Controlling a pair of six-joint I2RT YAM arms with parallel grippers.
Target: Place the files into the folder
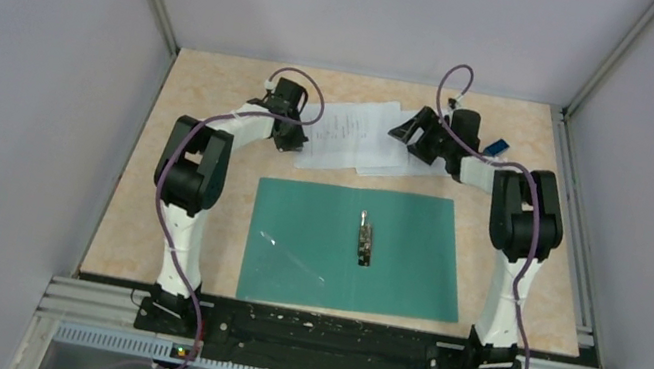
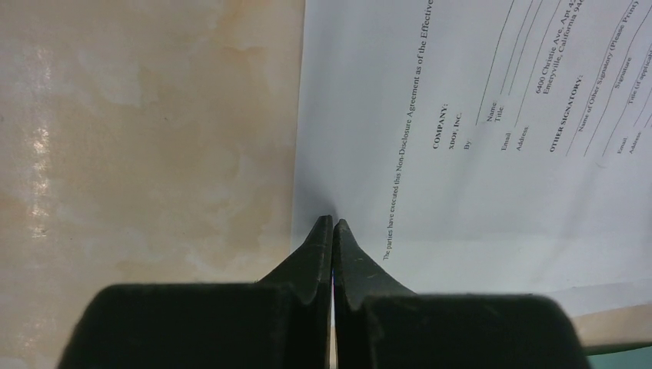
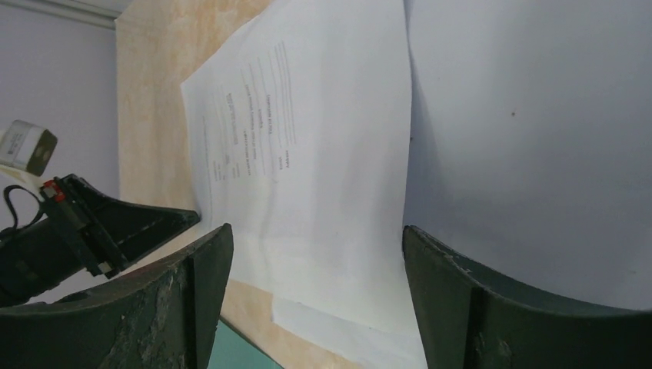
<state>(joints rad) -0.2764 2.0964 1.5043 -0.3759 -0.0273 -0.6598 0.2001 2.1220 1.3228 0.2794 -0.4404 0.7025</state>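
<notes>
The teal folder (image 1: 390,267) lies open and flat in the middle of the table, its metal clip (image 1: 364,240) at the spine. Two white files overlap just beyond it: the printed sheet (image 1: 348,127) (image 2: 492,154) on top, a nearly blank sheet (image 1: 385,167) under it. My left gripper (image 1: 288,140) (image 2: 332,221) is shut, its tips touching the printed sheet just inside its left edge; I cannot tell if paper is pinched. My right gripper (image 1: 410,136) (image 3: 315,238) hangs open over the sheets' right side, nothing between its fingers.
A small blue object (image 1: 499,147) lies at the far right of the table, behind the right arm. Grey walls enclose the table on three sides. A corner of the folder (image 3: 231,350) shows below the right gripper's fingers.
</notes>
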